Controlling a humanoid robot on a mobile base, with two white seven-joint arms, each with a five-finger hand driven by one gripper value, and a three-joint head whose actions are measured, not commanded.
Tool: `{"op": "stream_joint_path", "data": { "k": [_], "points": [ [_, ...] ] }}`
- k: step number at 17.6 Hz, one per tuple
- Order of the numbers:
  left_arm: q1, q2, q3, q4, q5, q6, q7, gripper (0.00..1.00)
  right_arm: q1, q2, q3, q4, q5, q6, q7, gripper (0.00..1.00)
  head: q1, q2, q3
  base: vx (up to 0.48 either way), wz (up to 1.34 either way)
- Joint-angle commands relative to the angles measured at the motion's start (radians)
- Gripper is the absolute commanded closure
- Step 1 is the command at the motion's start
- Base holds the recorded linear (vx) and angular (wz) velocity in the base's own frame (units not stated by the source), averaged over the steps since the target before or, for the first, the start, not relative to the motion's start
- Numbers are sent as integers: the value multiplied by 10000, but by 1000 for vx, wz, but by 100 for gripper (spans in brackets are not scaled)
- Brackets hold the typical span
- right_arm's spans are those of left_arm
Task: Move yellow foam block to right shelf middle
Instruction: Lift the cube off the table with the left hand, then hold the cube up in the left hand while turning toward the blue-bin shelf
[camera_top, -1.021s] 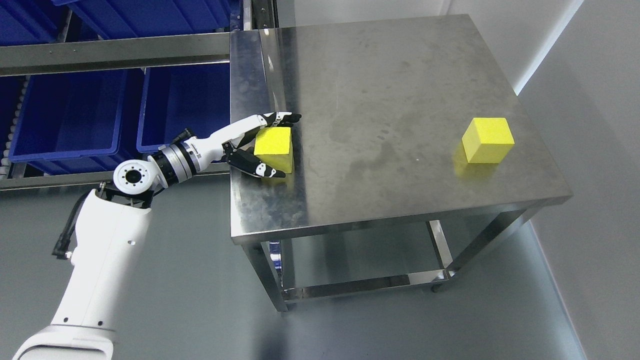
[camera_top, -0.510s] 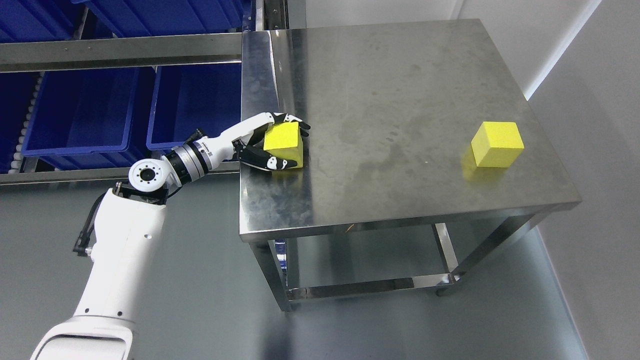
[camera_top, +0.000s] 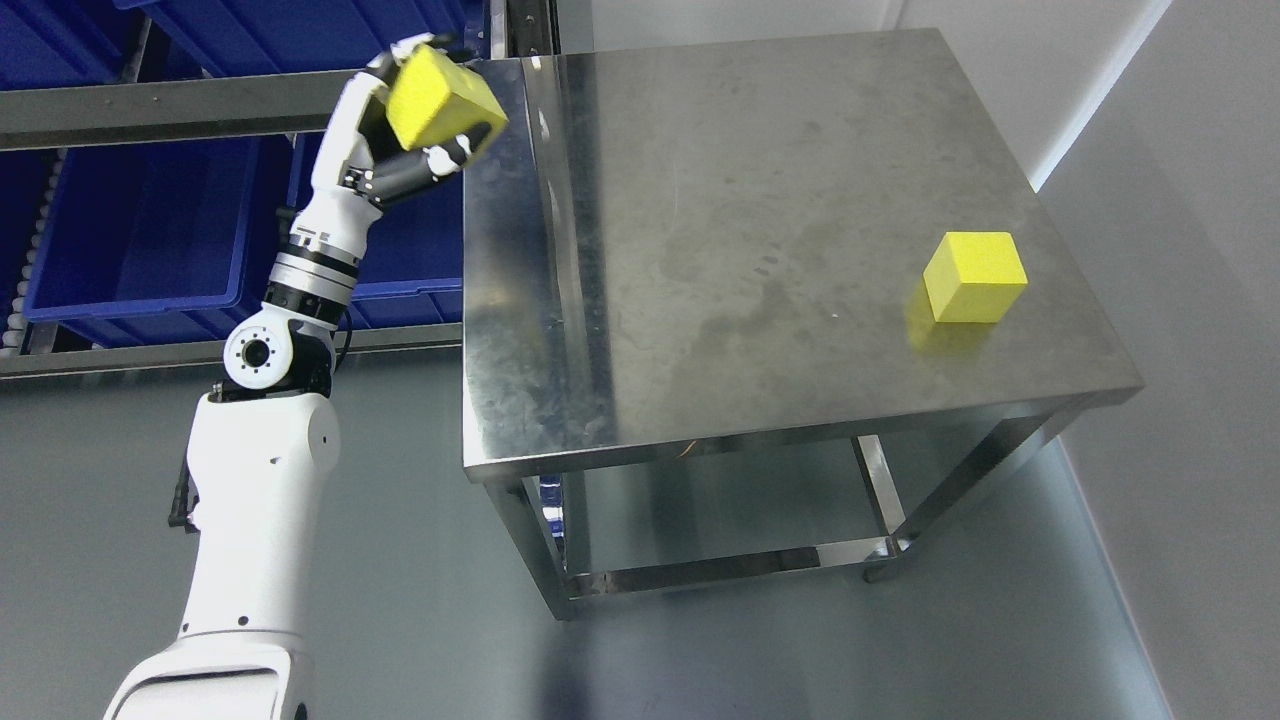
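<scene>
We hold yellow foam block (camera_top: 443, 98) in left hand (camera_top: 405, 130), fingers wrapped round it, raised off steel table (camera_top: 760, 230), just beyond its far left corner. Pickup done; placing on shelf remains. Second yellow block (camera_top: 975, 277) rests near table's right edge.

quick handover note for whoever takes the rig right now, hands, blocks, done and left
Left hand: shut on a yellow block, held tilted in the air by the table's far left corner, in front of the shelf rail and blue bins.
Right hand: not in view.
Second block: sits on the table near its right edge, untouched.
Done: block grasped and off the table.
Left: place it on the shelf and let go.
</scene>
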Motion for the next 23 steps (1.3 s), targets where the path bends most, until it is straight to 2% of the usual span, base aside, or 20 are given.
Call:
{"op": "stream_joint_path", "data": {
  "k": [1,3,6,14,16,21,23],
  "points": [
    [939,-317,897,-1149,715,-588,2915,59,-15,-175,0,-175,0,-8,-6,0,0,0,0,-28,-47],
    [2041,-317,193,-2022,715,-1063,3563,59,-15,-175,0,-175,0,-8,-6,0,0,0,0,-38,-52],
    [2965,-317,-41,-2699,715,-1049,3565,60,-30,-175,0,-175,0,-8,-6,0,0,0,0,-65,4],
    [4039,-124,-41,-4862,715,-681,3350,60,-15,-175,0,-175,0,-8,-6,0,0,0,0,-60,601],
    [4163,-169,81,-5245,715,-117,3365,60,-30,-175,0,-175,0,-8,-6,0,0,0,0,-34,1223],
    [4072,-317,862,-6319,715,2719,3411,60,-30,-175,0,-175,0,-8,-6,0,0,-1,0,-5,1319],
    [4026,-317,910,-6611,715,3030,3427,60,-15,-175,0,-175,0,-8,-6,0,0,-1,0,18,1242]
  ]
}}
